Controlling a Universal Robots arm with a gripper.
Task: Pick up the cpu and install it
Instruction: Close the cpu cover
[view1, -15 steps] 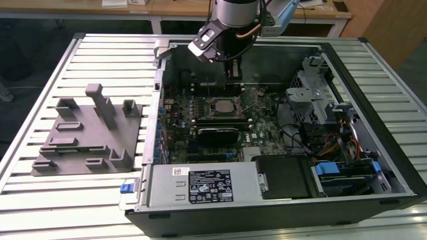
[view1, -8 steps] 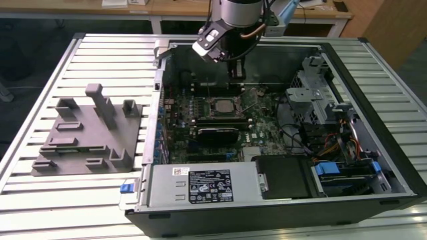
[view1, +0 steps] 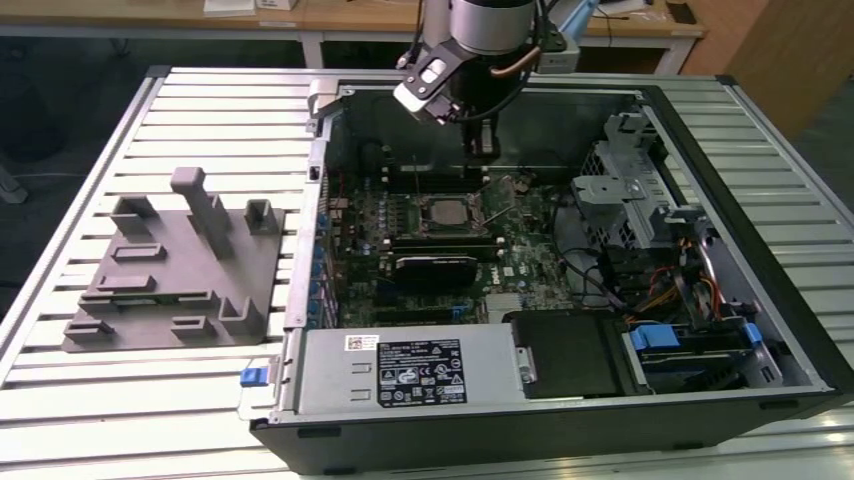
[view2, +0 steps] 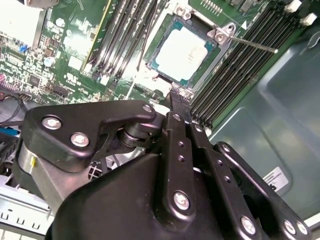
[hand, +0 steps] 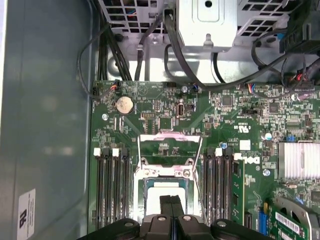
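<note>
Jaws closed, cpu seated in second wrist view

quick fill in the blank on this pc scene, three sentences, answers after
1. The cpu lies in its ____ on the motherboard.
2. The hand hangs close above the cpu with its fingers ____.
3. The grey fixture stands on the slatted table, to the exterior view's ____ of the computer case.
Missing words: socket; shut; left.
</note>
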